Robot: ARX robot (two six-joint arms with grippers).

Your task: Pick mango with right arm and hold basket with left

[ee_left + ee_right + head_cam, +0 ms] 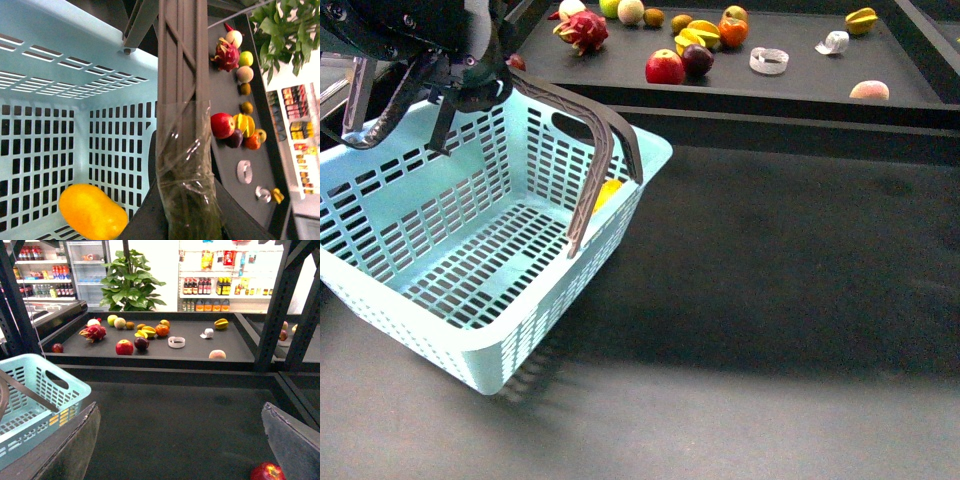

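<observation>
The light blue basket (pixel 390 215) sits tilted at the left, one side raised. My left gripper (pixel 470 85) is shut on one of its brown-grey swing handles (pixel 605 135); in the left wrist view the handle (pixel 182 100) runs up from the shut jaws (pixel 189 210). The yellow mango (pixel 92 212) lies inside the basket (pixel 50 50) against a slotted wall; in the front view it (pixel 608 190) shows behind the handle. My right gripper (pixel 185 450) is open and empty over the dark table, its fingers (pixel 75 450) wide apart, right of the basket (pixel 30 375).
A raised black shelf (pixel 800 85) at the back holds a dragon fruit (pixel 582 30), a red apple (pixel 665 67), a star fruit (pixel 861 20), a tape roll (pixel 769 60) and a peach (pixel 869 91). Another red apple (pixel 267 471) lies by my right finger.
</observation>
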